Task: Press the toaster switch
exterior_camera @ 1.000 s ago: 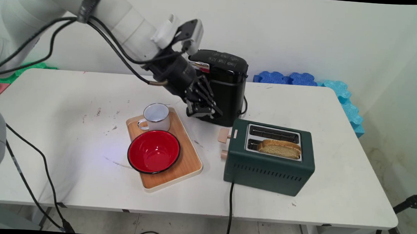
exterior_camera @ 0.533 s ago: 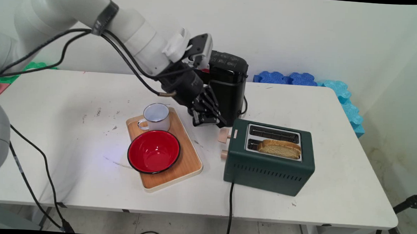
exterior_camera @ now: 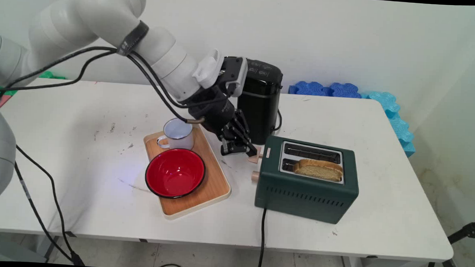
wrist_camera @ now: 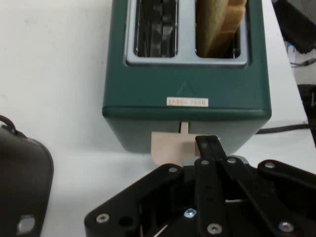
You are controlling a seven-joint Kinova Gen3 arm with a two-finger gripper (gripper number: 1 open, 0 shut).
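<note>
Green toaster (exterior_camera: 305, 190) bears a small label, unreadable. Gripper (exterior_camera: 248, 151) is angled down, fingers pressed together at the beige lever (wrist_camera: 170, 146). Bread slice (exterior_camera: 319, 169) is seated in the near slot.

Matt green toaster (exterior_camera: 307, 190), wooden tray (exterior_camera: 214, 185)

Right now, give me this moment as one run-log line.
gripper: shut, at toaster lever | toaster: bread slice in near slot | tray: mug, red bowl
</note>
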